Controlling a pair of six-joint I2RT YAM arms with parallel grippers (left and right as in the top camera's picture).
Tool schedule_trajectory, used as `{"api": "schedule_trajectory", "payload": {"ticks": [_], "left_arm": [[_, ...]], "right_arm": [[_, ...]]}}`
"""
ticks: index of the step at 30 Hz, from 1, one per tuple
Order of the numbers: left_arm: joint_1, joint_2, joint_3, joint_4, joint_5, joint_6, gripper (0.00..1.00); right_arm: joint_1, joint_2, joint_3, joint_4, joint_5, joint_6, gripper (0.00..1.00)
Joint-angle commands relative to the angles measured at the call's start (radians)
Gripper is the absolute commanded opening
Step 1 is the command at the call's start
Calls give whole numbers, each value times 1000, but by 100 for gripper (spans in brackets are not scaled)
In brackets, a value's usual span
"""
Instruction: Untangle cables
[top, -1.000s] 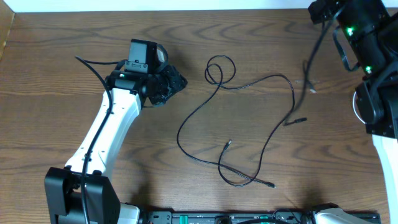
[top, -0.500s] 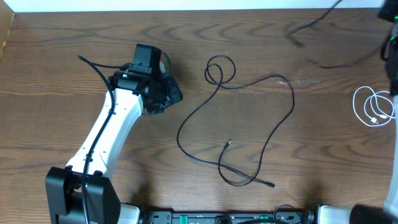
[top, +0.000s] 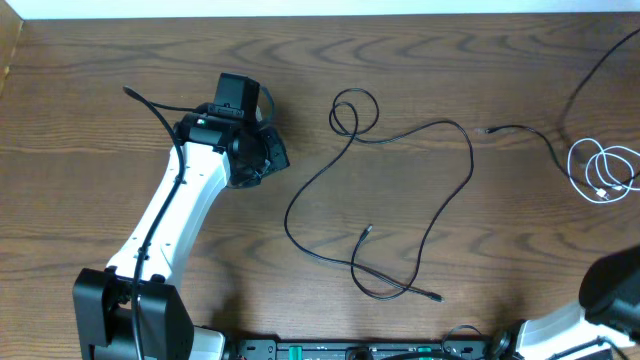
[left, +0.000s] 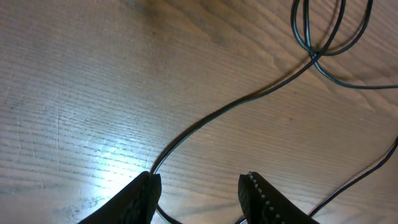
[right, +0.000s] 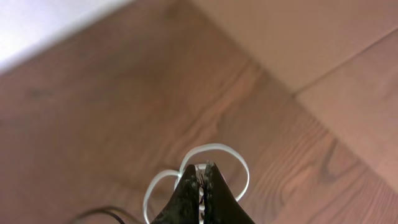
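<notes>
Our left gripper (left: 199, 179) hovers, jaws apart, beside the black cable (left: 261, 93); our right gripper (right: 200, 167) moves, closed, high up and off to the side of the coiled white cable (right: 217, 147).

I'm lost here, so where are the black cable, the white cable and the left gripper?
black cable (top: 472, 160): overhead view, its right-hand bend.
white cable (top: 572, 168): overhead view, the coil's left edge.
left gripper (left: 199, 191): left wrist view, midway between fingertips.
</notes>
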Motion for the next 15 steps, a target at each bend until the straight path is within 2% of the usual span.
{"api": "schedule_trajectory", "payload": {"ticks": [1, 4, 5, 7, 9, 11, 13, 15], "left_arm": [[-2, 1, 6, -14, -14, 10, 46], [-2, 1, 6, -16, -14, 10, 46], [-2, 1, 6, -16, -14, 10, 46], [-2, 1, 6, -16, -14, 10, 46], [-2, 1, 6, -16, -15, 10, 46], [-2, 1, 6, -16, -15, 10, 46], [-2, 1, 6, -17, -15, 10, 46], [-2, 1, 6, -17, -15, 10, 46]], "right_arm": [[-26, 62, 5, -34, -4, 13, 1], [-35, 102, 5, -54, -7, 13, 1], [-37, 111, 5, -57, -12, 13, 9], [-37, 113, 5, -53, -77, 13, 35], [-36, 113, 5, -31, -255, 12, 56], [-34, 113, 5, -27, -425, 12, 63], [-27, 113, 5, -38, -644, 12, 65], [-14, 113, 5, -60, -745, -6, 66]]}}
